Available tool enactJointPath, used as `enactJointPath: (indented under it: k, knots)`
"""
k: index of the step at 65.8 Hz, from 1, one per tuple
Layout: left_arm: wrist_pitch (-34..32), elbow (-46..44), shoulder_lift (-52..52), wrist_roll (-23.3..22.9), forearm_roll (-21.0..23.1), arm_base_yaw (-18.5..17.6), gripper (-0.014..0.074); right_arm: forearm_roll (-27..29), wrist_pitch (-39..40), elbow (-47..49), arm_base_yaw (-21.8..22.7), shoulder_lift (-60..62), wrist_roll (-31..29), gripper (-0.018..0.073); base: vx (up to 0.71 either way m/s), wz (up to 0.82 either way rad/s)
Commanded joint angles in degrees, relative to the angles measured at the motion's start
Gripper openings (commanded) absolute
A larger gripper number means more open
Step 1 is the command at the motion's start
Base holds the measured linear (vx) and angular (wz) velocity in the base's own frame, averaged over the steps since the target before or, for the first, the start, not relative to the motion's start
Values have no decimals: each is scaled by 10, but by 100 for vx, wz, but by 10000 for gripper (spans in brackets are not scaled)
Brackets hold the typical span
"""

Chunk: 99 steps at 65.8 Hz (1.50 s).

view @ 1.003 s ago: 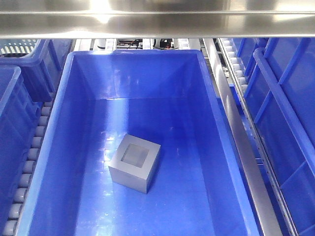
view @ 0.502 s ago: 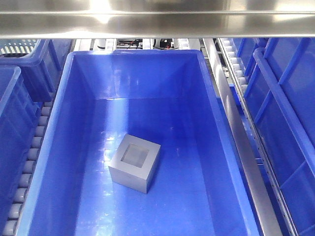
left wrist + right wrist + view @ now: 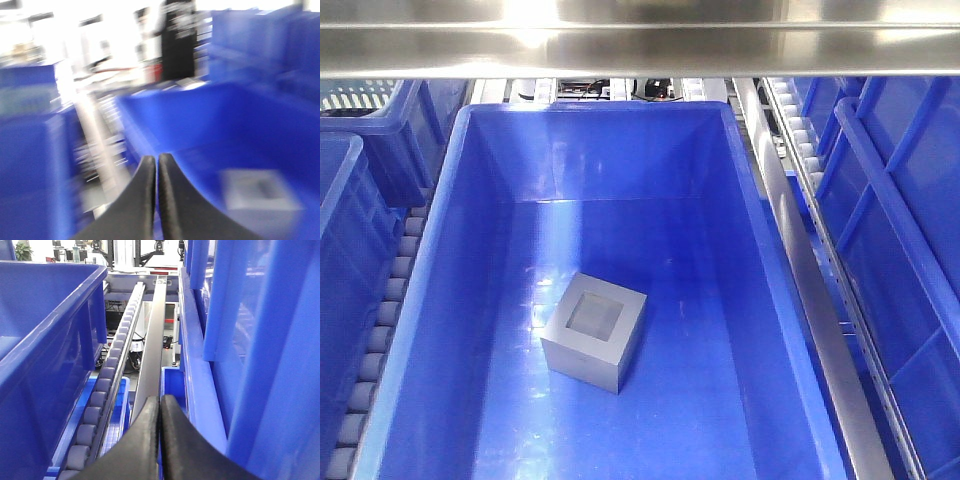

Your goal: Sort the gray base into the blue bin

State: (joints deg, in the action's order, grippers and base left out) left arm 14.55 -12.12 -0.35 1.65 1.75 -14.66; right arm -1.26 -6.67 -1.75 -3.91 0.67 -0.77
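Note:
The gray base (image 3: 594, 329) rests on the floor of the blue bin (image 3: 440, 280), recess facing up, near the bin's middle. No gripper shows in the front view. The left wrist view is blurred: my left gripper (image 3: 157, 159) is shut with nothing in it, above the bin's left rim, and the gray base (image 3: 260, 189) lies below to its right inside the blue bin (image 3: 200, 120). My right gripper (image 3: 160, 400) is shut and empty, over the gap between the blue bin (image 3: 45, 335) and the rack on the right.
A steel bar (image 3: 640, 45) crosses the top of the front view. Roller tracks (image 3: 380, 330) run down both sides of the bin. Other blue crates (image 3: 910, 220) stand left and right. A steel rail (image 3: 152, 340) and rollers (image 3: 107, 370) lie below the right gripper.

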Motion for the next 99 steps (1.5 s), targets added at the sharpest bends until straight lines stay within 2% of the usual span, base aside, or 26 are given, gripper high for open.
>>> enactJointPath:
  k: [1, 14, 25, 32, 49, 72, 99]
  knots:
    - [-79, 19, 10, -4, 4, 50, -7, -6, 45, -8, 3, 7, -3, -9, 0, 0]
    - [-166, 87, 9, -4, 4, 112, -7, -6, 45, -8, 3, 7, -3, -9, 0, 0]
    - [-243, 155, -1, -9, 4, 122, -6, -6, 45, -8, 3, 7, -3, -9, 0, 0]
    - [-224, 153, -12, -16, 4, 125, -6, -6, 45, -8, 3, 7, -3, -9, 0, 0]
    - [-219, 153, -12, -16, 4, 168, -6, -6, 45, -8, 3, 7, -3, -9, 0, 0]
    - [-183, 153, -13, -16, 0, 169, -6, -6, 45, -8, 3, 7, -3, -9, 0, 0]
    - [-172, 153, -13, -24, 3, 167, -6, -6, 45, -8, 3, 7, -3, -9, 0, 0]
